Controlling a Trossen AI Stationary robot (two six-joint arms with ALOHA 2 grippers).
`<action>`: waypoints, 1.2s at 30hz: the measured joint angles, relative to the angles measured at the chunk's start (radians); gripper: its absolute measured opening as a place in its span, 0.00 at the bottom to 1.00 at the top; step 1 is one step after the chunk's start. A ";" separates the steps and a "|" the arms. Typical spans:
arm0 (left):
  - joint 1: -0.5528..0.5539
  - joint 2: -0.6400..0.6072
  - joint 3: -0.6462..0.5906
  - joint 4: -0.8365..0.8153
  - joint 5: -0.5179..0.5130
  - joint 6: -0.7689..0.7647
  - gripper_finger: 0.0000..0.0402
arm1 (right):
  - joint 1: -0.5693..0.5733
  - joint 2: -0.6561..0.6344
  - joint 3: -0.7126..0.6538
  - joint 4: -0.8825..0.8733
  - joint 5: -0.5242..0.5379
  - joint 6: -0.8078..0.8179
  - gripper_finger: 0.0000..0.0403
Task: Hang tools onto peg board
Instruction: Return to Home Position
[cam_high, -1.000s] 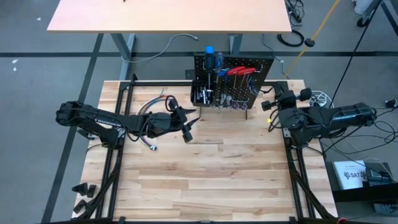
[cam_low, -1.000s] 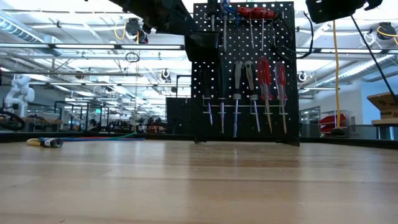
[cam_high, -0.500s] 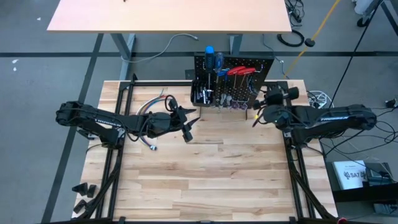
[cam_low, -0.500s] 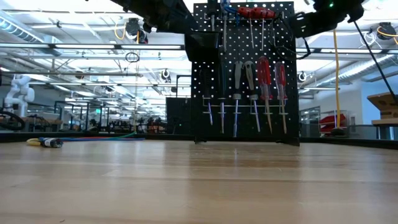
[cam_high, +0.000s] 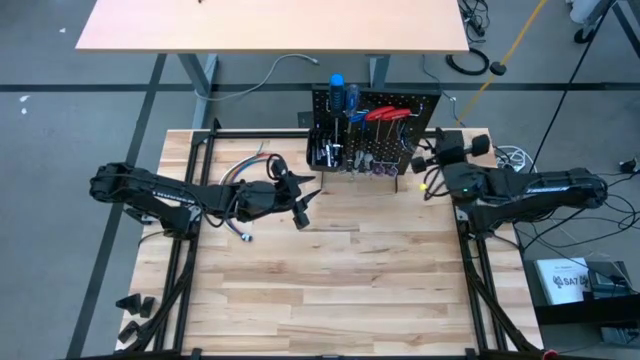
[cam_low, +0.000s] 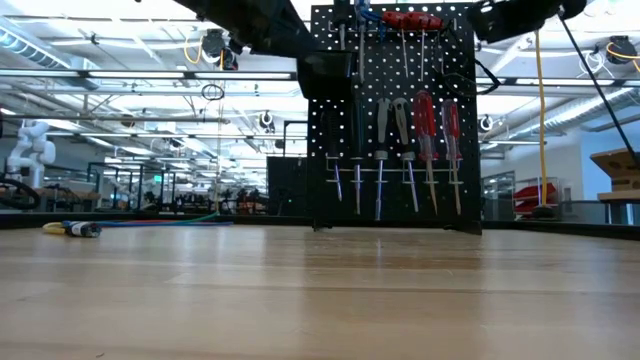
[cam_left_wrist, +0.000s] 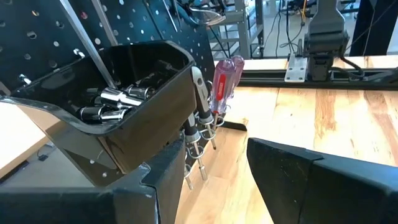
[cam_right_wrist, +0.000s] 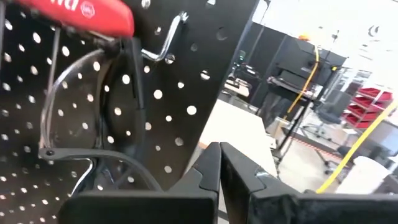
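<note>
The black peg board (cam_high: 375, 130) stands upright at the table's far edge. Tools hang on it: blue-handled screwdrivers (cam_high: 343, 95), red-handled ones (cam_low: 425, 128) and slim metal shafts (cam_low: 357, 185). Its small black bin (cam_left_wrist: 118, 106) holds silver bits. My left gripper (cam_high: 302, 207) hovers open in front of the board's left part, just short of the bin, with nothing between its fingers (cam_left_wrist: 155, 186). My right gripper (cam_high: 424, 180) is shut and empty by the board's right edge, close to a metal hook (cam_right_wrist: 168, 43) and a red handle (cam_right_wrist: 81, 12).
A bundle of coloured wires (cam_high: 245, 170) lies on the table behind my left arm, also seen low at the left (cam_low: 70, 228). The pale wooden tabletop (cam_high: 340, 290) stretches toward the near edge. Black frame rails (cam_high: 190, 230) run along both sides.
My right gripper has swung toward the peg board's right edge, turning as it went, then come back a little toward the table's right; it has stayed shut. The tools and the board have kept still.
</note>
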 joint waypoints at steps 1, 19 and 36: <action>0.000 0.000 0.000 -0.004 0.000 0.000 0.45 | 0.010 -0.013 0.000 -0.001 0.000 -0.004 0.00; -0.108 0.000 0.000 0.122 0.000 0.108 0.45 | 0.122 -0.076 0.002 0.266 -0.914 0.019 0.00; -0.103 -0.175 -0.009 0.072 0.041 0.126 0.45 | 0.081 0.292 0.001 0.504 -1.256 -0.031 0.00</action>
